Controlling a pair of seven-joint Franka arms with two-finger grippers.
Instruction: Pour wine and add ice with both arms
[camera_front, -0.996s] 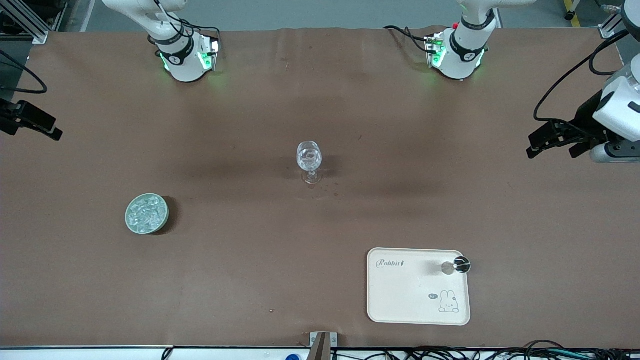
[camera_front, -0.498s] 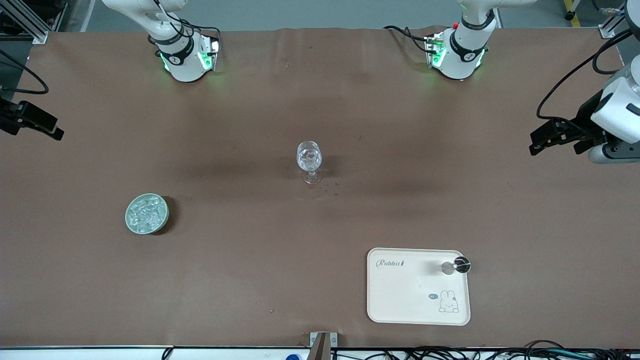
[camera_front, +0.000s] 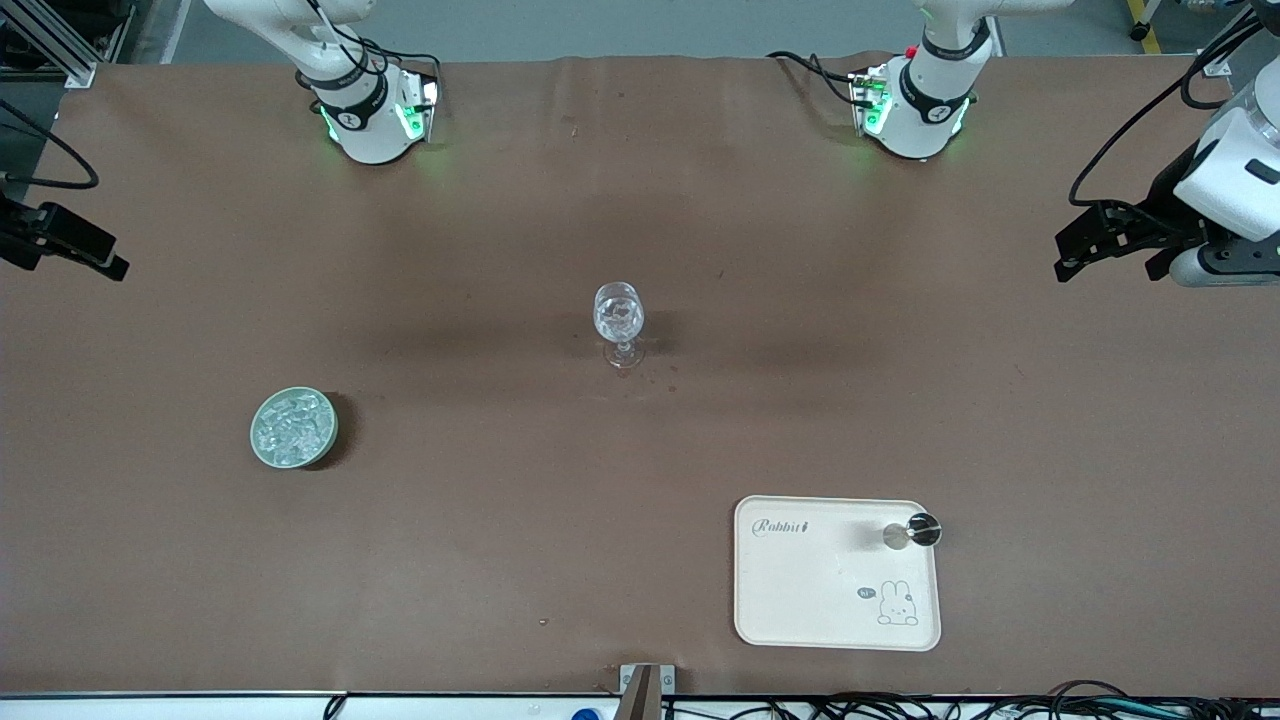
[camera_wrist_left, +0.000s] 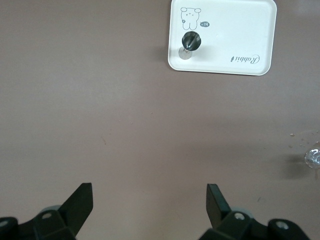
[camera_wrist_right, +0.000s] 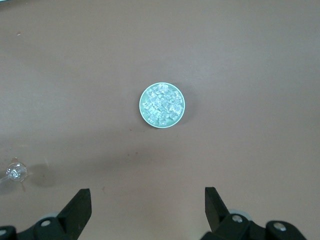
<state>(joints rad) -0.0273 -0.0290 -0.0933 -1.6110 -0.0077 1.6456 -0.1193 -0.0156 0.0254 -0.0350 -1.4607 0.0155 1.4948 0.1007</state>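
Note:
A clear stemmed glass (camera_front: 619, 318) stands upright mid-table with glinting clear contents; it also shows at the edges of the wrist views, glass (camera_wrist_left: 313, 158) and glass (camera_wrist_right: 16, 172). The ice (camera_front: 292, 425) fills a pale green bowl (camera_front: 256, 440) toward the right arm's end, nearer the front camera than the glass. No wine shows in any view. My left gripper (camera_front: 1104, 268) hangs open over the table's edge at the left arm's end, holding nothing (camera_wrist_left: 150, 197). My right gripper (camera_front: 62, 258) hangs open and empty at the other end (camera_wrist_right: 148, 200), high above the ice (camera_wrist_right: 162, 105).
A cream tray (camera_front: 836, 600) with a rabbit print lies near the front edge, toward the left arm's end. A small dark-topped metal piece (camera_front: 915, 532) stands in its corner, also seen from the left wrist as the metal piece (camera_wrist_left: 190, 41) on the tray (camera_wrist_left: 235, 30).
The left gripper has drifted toward the robots' side of the table, still open. The right gripper has barely moved. Glass, bowl and tray are where they were.

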